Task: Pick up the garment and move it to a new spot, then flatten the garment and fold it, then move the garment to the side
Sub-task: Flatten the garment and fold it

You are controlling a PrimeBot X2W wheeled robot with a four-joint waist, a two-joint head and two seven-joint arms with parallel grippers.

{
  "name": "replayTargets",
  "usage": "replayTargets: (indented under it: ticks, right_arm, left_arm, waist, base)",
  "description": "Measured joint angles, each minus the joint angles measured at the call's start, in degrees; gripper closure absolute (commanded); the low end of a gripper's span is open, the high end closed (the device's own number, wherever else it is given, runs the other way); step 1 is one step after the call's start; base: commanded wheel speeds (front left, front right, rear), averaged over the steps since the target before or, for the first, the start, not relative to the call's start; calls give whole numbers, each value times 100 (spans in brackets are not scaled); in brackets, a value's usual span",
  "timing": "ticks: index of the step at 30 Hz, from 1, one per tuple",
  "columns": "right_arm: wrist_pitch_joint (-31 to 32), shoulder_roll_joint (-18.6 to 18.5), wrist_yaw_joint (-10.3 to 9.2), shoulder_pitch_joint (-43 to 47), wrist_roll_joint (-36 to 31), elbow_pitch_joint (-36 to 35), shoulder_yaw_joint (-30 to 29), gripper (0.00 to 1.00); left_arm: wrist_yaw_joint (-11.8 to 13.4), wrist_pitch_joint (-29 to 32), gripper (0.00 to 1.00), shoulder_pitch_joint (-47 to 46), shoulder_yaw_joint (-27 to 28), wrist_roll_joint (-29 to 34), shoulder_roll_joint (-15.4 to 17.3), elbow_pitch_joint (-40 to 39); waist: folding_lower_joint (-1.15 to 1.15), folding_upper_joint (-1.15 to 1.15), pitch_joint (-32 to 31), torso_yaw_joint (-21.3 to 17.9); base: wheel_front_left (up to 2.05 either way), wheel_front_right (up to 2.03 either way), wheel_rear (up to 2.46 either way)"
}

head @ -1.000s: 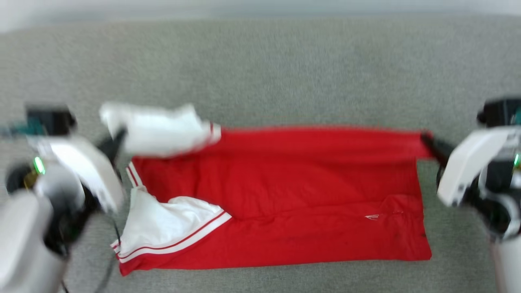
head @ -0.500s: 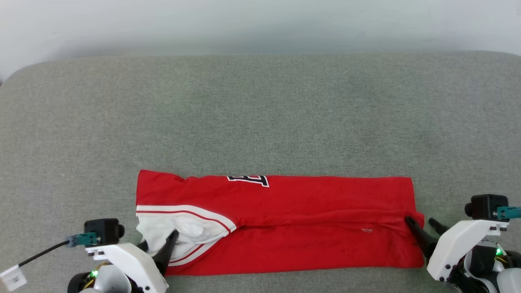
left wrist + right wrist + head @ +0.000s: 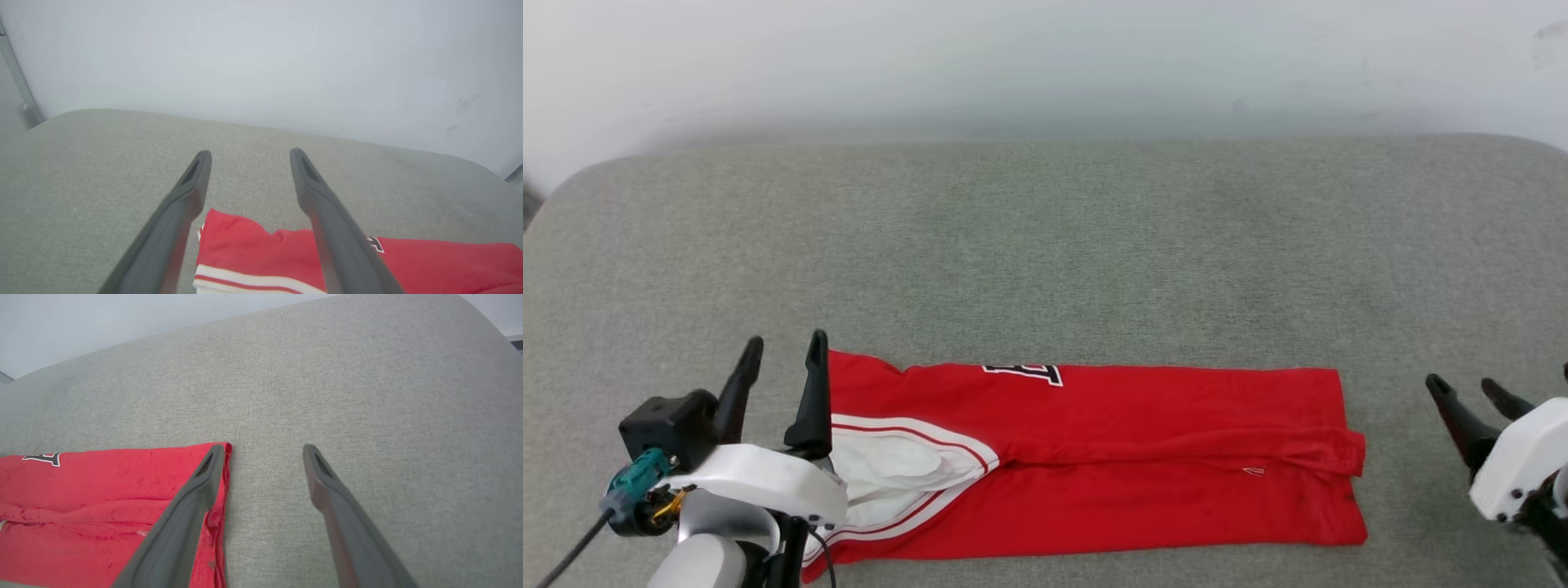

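Observation:
The red garment (image 3: 1111,465) lies folded lengthwise into a long band on the grey cushion, with a white striped sleeve (image 3: 890,469) showing at its left end and a strip of black lettering (image 3: 1023,372) on its far edge. My left gripper (image 3: 783,347) stands open above the band's left end, its fingers apart and holding nothing; the left wrist view shows the red cloth (image 3: 253,249) below them. My right gripper (image 3: 1466,388) is open too, off the band's right end; in the right wrist view the red cloth (image 3: 102,498) lies left of the fingers.
The grey fabric cushion (image 3: 1045,245) stretches wide behind and to both sides of the band. A pale wall (image 3: 1045,65) rises behind it. The cushion's rounded corners sit at the far left and far right.
Both grippers let go of the garment's far edge after bringing it over toward me, and have drawn back, open. The camera view has shifted as well.

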Motion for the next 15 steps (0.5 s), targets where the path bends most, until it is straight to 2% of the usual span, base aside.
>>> replayTargets:
  ticks: [3, 7, 15]
  right_arm:
    - [638, -146, 1, -91, 7, 12, -79, 0]
    - [1300, -191, 1, -121, -2, 7, -64, 0]
    - [1866, 292, 1, -146, -19, 380, 147, 0]
  left_arm:
    - [215, -271, 0, -4, 16, 274, -66, -310]
    - [381, -447, 0, -4, -26, 687, -135, -608]
    - [424, -499, 0, -9, -309, 1070, -235, -814]
  waist:
    - [1, 0, 12, 85]
    - [1, 0, 80, 252]
    - [1, 0, 327, 598]
  base:
    - [0, 0, 0]
    - [0, 0, 0]
    - [0, 0, 0]
